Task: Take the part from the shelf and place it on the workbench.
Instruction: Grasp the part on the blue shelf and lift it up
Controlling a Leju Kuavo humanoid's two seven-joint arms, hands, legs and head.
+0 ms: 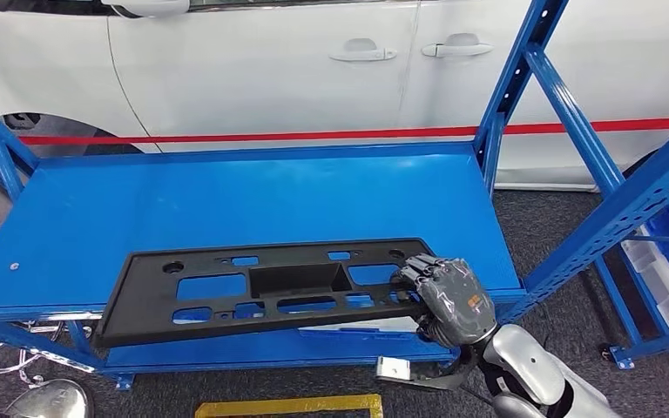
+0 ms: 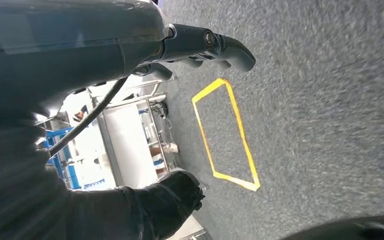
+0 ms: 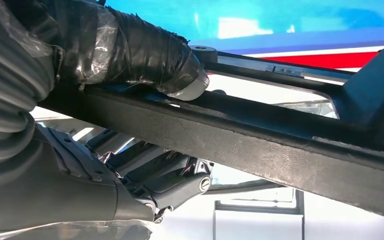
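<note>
While the long black part is held up over the front edge of the blue shelf, its near end is gripped by the right hand. In the right wrist view the thumb, wrapped in black tape, is seen pressed on the upper face of the part, and the darker fingers are curled beneath it, so the part's edge is clamped between them. From the hand the part stretches away across the shelf, its far end jutting slightly past the shelf's front lip. The part is pierced by several cut-outs, with a deeper rectangular recess near its middle. Beyond the hand and the shelf, the side of a white car with a red stripe is seen. Below the hand, on the grey floor, a strip of yellow tape is laid.

In the left wrist view the left hand hangs over the carpet, with nothing held; its fingers are bent loosely and apart. Just beyond its fingertips a yellow taped outline is marked on the floor.
</note>
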